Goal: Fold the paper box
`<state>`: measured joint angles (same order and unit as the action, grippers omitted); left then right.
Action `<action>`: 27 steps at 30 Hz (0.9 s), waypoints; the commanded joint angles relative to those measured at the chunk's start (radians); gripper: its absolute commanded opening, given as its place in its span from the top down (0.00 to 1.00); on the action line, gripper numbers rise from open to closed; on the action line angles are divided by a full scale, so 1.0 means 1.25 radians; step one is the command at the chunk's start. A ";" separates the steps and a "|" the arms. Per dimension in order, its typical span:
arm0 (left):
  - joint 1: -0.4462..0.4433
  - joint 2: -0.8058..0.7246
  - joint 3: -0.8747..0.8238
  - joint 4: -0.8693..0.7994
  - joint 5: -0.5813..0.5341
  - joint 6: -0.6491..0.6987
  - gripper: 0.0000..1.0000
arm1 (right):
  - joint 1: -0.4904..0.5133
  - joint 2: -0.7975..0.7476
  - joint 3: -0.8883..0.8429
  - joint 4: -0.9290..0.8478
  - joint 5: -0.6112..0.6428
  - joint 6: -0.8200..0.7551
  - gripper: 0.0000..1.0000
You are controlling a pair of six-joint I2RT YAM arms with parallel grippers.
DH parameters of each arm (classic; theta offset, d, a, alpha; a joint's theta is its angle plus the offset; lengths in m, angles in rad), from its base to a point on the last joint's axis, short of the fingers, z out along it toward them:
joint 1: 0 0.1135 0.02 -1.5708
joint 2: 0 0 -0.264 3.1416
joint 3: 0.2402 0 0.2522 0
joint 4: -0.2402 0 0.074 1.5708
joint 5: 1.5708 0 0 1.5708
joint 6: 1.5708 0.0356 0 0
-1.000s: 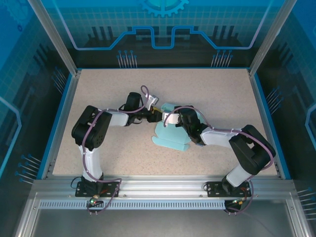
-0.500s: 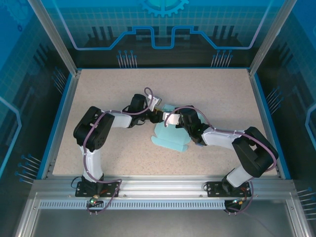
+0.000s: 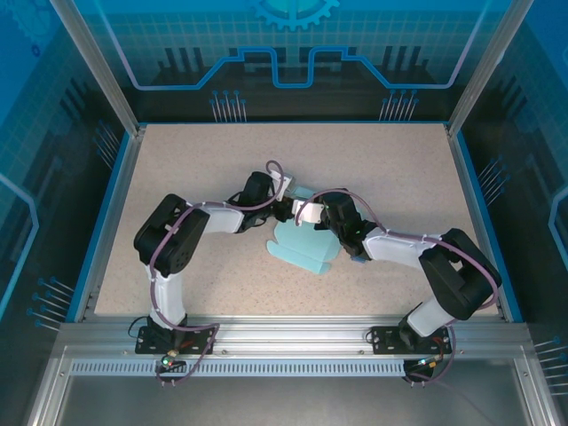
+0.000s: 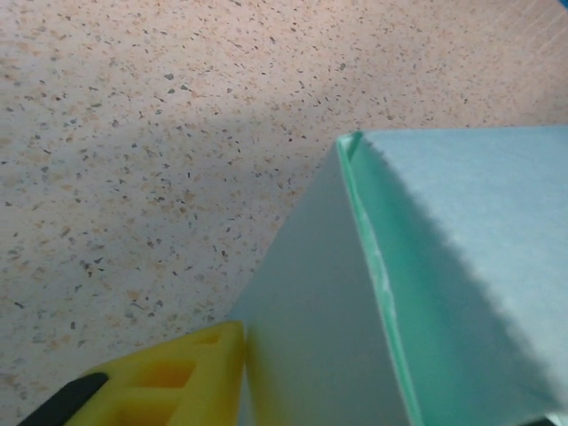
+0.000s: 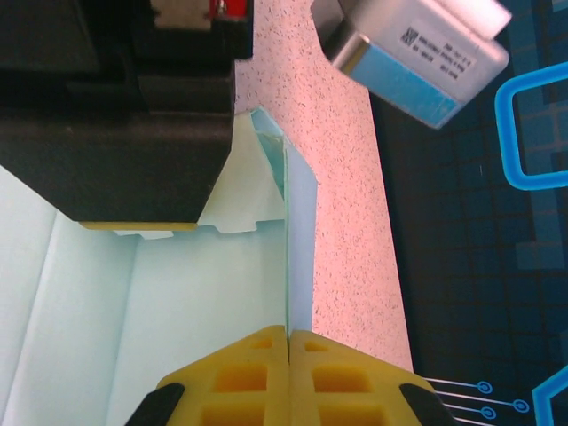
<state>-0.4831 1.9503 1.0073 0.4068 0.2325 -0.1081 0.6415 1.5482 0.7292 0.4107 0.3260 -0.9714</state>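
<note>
Robot lab cell, not a home or shop. Left arm (image 3: 169, 238) and right arm (image 3: 457, 277) are bolted to an aluminium extrusion rail (image 3: 293, 337) at the near edge of a speckled table (image 3: 177, 160) with a blue rim. Extrusion posts (image 3: 99, 67) carry clear blue panels (image 3: 293, 62) printed with grid, circuit traces and a gear (image 3: 293, 9). Purple cables (image 3: 153, 282) run along the arms. Grey module (image 5: 417, 53) has a QR label.

The paper box (image 3: 303, 248) was pale aqua. The bench (image 3: 195, 160) around it was beige with dark speckles, edged in blue.
</note>
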 commanded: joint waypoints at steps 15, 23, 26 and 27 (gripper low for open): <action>0.002 -0.077 0.012 -0.098 -0.132 0.028 1.00 | -0.002 -0.042 0.045 -0.108 -0.008 0.127 0.91; 0.001 -0.114 0.003 -0.185 -0.109 0.087 1.00 | -0.017 -0.059 0.080 -0.207 0.003 0.150 0.74; 0.002 -0.118 0.006 -0.200 -0.105 0.097 1.00 | -0.018 -0.055 0.084 -0.218 0.017 0.135 0.74; 0.002 -0.118 0.008 -0.205 -0.103 0.099 1.00 | -0.017 -0.053 0.084 -0.218 0.021 0.128 0.77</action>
<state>-0.4816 1.8393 1.0092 0.1982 0.1005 -0.0185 0.6273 1.4956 0.8074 0.1879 0.3206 -0.8104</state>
